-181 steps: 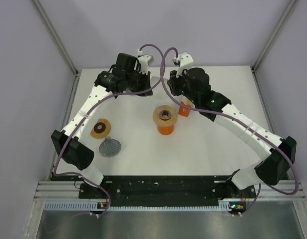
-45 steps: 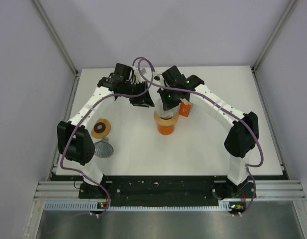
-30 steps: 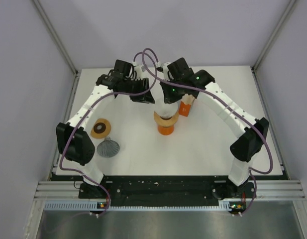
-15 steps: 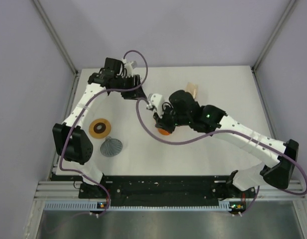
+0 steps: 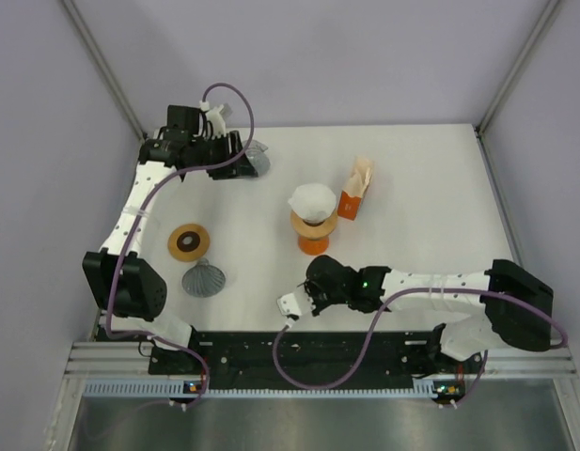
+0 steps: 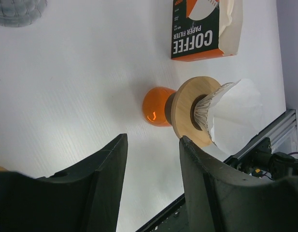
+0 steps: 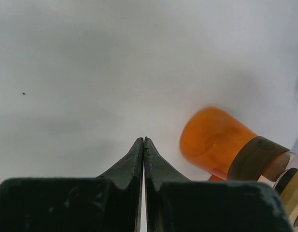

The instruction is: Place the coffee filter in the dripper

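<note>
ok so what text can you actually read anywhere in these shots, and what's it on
"COFFEE": large white letters on the dark green and orange label of the cream paper bag, upside down in the left wrist view.
"PAPER FILTER": smaller white letters just beside it on the same label.
Small print on the label's orange strip: too small to read.
Top view: the label is too small to read.
Right wrist view: no text.

The white paper coffee filter (image 5: 312,198) is sitting mouth-up in the orange, wooden-collared dripper (image 5: 313,242), which is standing right of the left gripper (image 6: 153,140) and just ahead of the right gripper (image 7: 143,139).
</note>
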